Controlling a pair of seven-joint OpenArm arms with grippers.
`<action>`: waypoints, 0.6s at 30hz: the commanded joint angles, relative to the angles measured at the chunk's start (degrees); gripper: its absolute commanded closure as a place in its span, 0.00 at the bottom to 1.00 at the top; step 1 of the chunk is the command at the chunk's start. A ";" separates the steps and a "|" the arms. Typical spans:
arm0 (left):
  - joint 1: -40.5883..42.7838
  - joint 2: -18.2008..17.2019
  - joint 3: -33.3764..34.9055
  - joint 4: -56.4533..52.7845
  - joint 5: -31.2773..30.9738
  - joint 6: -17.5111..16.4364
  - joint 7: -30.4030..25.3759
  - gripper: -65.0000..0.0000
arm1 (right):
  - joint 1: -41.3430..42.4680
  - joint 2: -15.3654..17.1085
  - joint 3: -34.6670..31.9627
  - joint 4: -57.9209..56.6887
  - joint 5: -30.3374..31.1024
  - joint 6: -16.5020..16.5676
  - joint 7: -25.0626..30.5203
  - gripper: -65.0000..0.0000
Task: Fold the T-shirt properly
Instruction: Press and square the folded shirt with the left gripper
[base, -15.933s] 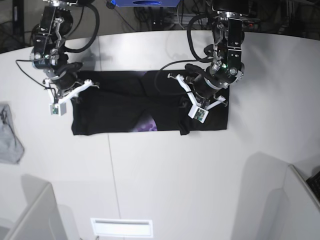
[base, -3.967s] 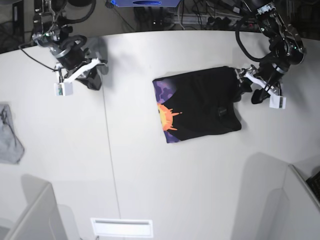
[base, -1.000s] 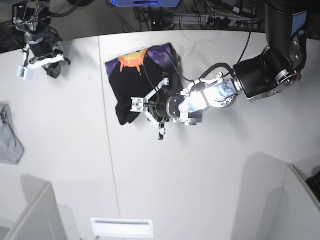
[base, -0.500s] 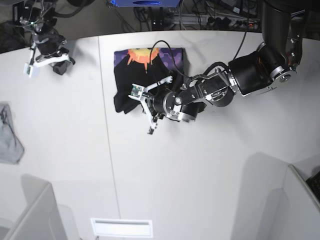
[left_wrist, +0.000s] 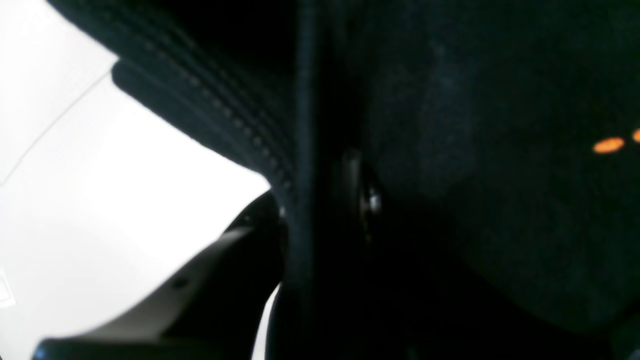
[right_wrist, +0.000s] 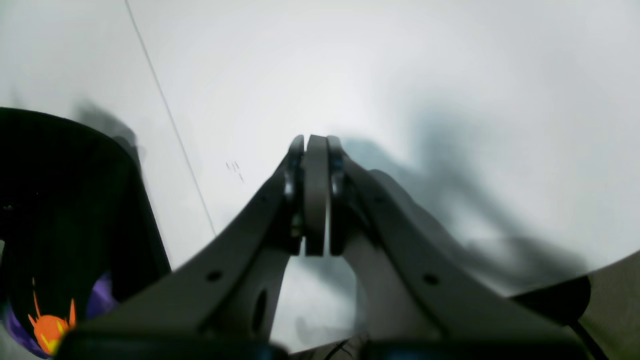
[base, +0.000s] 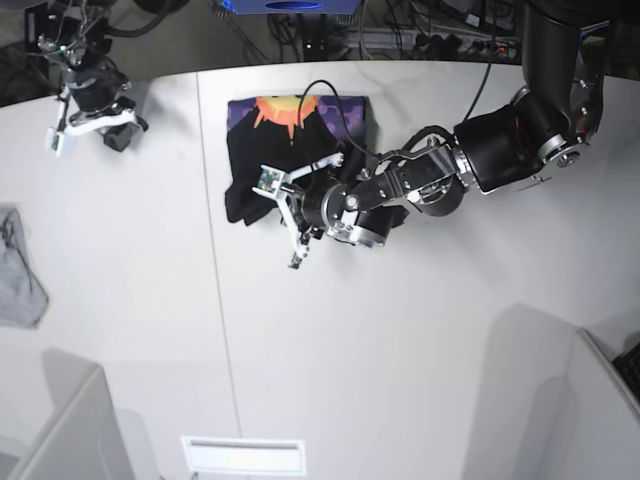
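Wide bare worktop (base: 380, 340) across front and centre, open to passage. Rear centre taken up by T-shirt (base: 250, 160), with left arm (base: 470, 165) stretched low across from the base view's right. Small grey cloth (base: 20, 275) at base view's left edge.

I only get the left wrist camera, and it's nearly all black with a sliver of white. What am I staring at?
Observer: The black T-shirt, folded into a block on the white table. The left end effector sits right at its near edge.
Visitor: Any picture on it?
Observer: Yes, an orange sun print on purple shows along the far edge.
Visitor: And the other arm?
Observer: The right end effector is shut and empty, off toward the table's far side, well apart from the shirt.
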 joint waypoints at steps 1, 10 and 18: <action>-1.37 0.16 -2.00 1.54 -0.03 -0.01 -0.47 1.00 | -0.23 0.55 0.28 0.77 0.46 0.41 1.01 1.00; -1.46 0.33 -6.83 3.30 -0.03 -0.01 -0.39 0.60 | -0.15 0.55 0.20 0.77 0.46 0.41 1.01 1.00; -1.28 0.86 -9.21 5.50 -0.03 -0.01 4.27 0.23 | -0.50 0.82 0.20 0.77 0.46 0.41 1.01 1.00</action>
